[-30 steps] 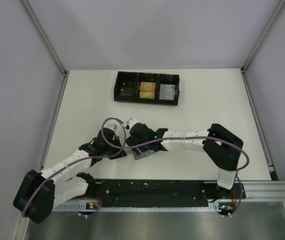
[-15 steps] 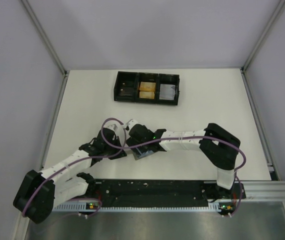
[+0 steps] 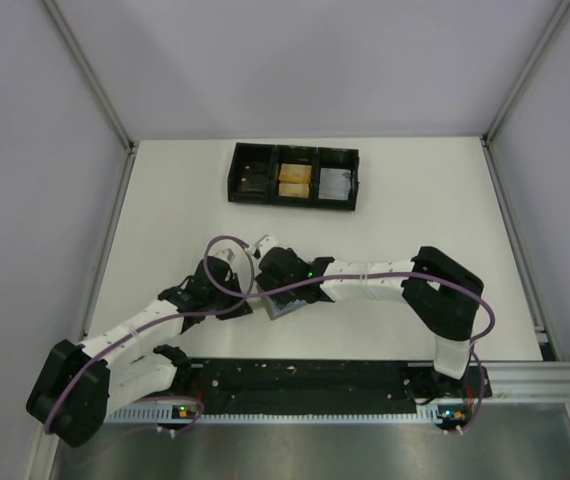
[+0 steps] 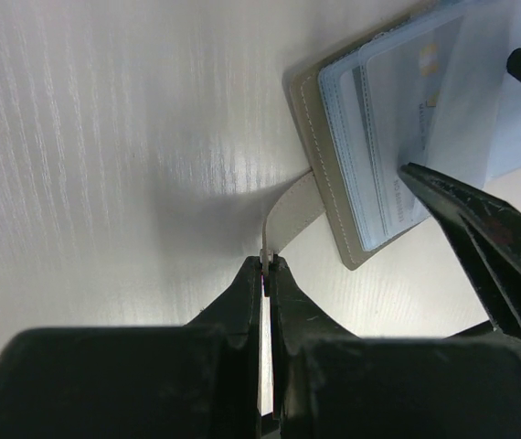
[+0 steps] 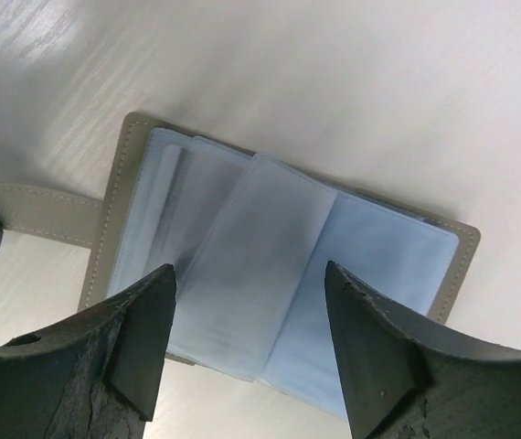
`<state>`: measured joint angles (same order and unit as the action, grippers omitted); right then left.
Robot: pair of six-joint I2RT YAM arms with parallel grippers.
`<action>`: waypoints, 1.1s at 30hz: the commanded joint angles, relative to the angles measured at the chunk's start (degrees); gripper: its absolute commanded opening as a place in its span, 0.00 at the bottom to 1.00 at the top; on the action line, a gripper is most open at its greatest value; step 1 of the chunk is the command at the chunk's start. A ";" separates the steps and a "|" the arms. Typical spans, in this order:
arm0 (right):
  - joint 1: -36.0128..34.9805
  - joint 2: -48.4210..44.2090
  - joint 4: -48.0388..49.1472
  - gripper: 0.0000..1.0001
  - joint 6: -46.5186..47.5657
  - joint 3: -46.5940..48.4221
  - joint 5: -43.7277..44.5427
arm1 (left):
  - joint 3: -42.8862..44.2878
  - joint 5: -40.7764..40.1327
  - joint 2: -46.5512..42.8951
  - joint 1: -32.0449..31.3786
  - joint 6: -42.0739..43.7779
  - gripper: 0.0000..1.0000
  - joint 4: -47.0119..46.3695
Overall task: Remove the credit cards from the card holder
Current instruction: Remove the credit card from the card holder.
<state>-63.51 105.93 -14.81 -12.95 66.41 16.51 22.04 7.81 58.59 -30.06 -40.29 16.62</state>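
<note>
A white table [image 3: 415, 230] fills the middle. Plain pale grey walls stand behind [image 3: 305, 60] and on both sides. Thin metal bars [image 3: 85, 68] run up the back corners. A shiny metal sheet [image 3: 315, 450] lies along the near edge. The light is soft and even.

White table [image 3: 415, 200], open card holder [image 5: 279, 274], black 3-compartment tray [image 3: 316, 176]

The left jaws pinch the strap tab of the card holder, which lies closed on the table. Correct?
Not closed: the card holder lies open, its light blue sleeves fanned out, as the right wrist view shows. The left gripper does have its jaws pinched on the strap tab.
</note>
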 commanded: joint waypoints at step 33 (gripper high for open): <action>8.40 -8.72 -0.93 0.58 1.35 -8.58 5.99 | 1.16 -2.89 -0.05 -0.08 0.83 0.01 1.74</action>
<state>-56.95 100.42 -15.79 -11.14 59.40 22.35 22.06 6.98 58.65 -30.11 -39.75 16.97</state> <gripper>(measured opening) 0.598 0.021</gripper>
